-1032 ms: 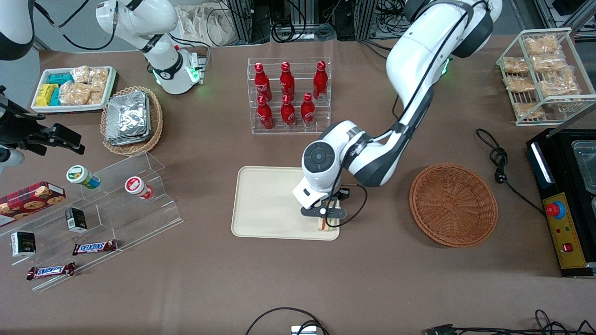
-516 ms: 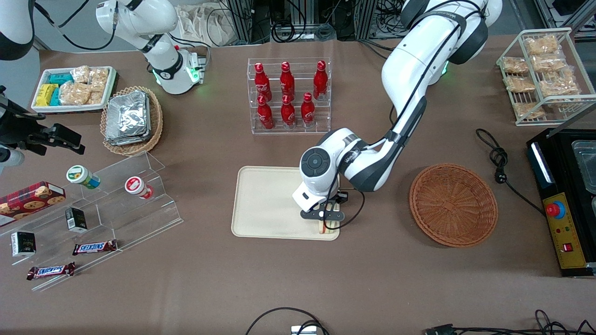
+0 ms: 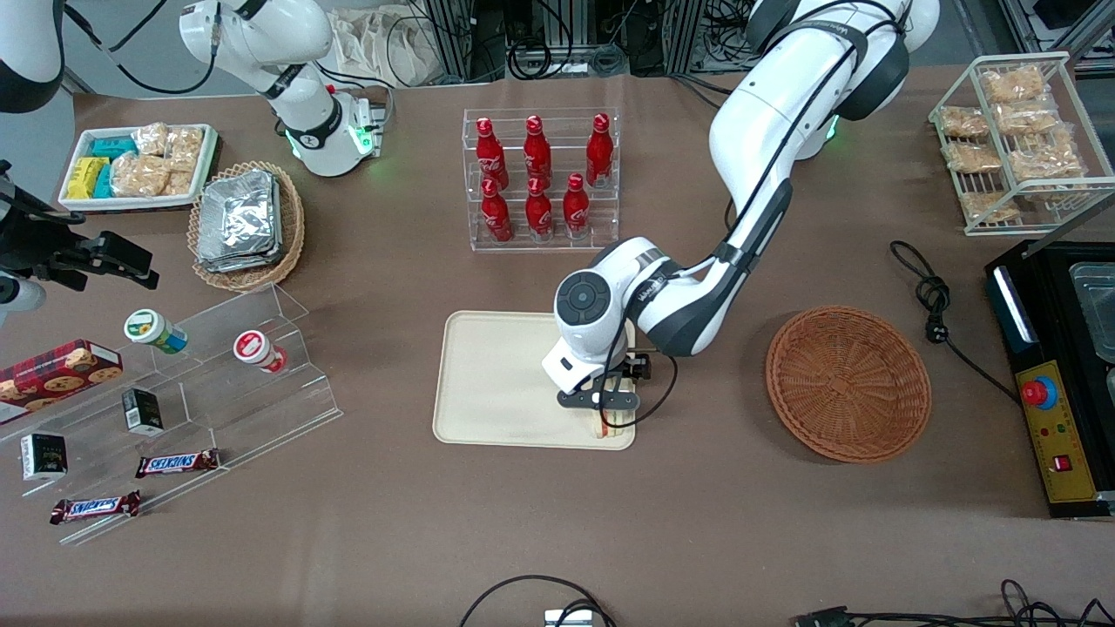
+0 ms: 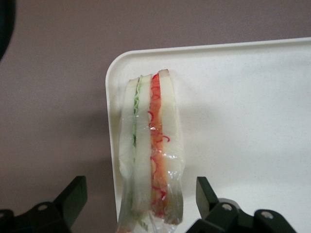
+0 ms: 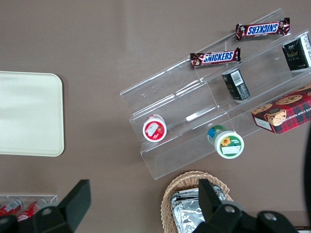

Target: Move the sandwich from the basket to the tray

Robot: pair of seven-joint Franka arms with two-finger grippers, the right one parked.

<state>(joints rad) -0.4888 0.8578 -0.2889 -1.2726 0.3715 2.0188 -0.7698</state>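
The sandwich (image 3: 611,425) stands on edge on the tray (image 3: 496,383), at the tray corner nearest the front camera on the basket's side. In the left wrist view the sandwich (image 4: 151,145) shows white bread with green and red filling in clear wrap, close to the rim of the tray (image 4: 243,121). My left gripper (image 3: 607,414) hangs right over it. Its fingers (image 4: 73,194) are spread wide on either side of the sandwich without touching it; the gripper (image 4: 138,187) is open. The reddish-brown basket (image 3: 848,381) sits beside the tray, toward the working arm's end, with nothing in it.
A clear rack of red bottles (image 3: 540,178) stands farther from the front camera than the tray. A black cable (image 3: 936,305) and a black machine (image 3: 1058,374) lie past the basket. A clear stepped shelf of snacks (image 3: 174,401) and a tan basket of foil packs (image 3: 248,222) lie toward the parked arm's end.
The left arm's wrist and elbow have shifted a little toward the parked arm's end. The sandwich stays at the tray corner and more of it shows below the gripper.
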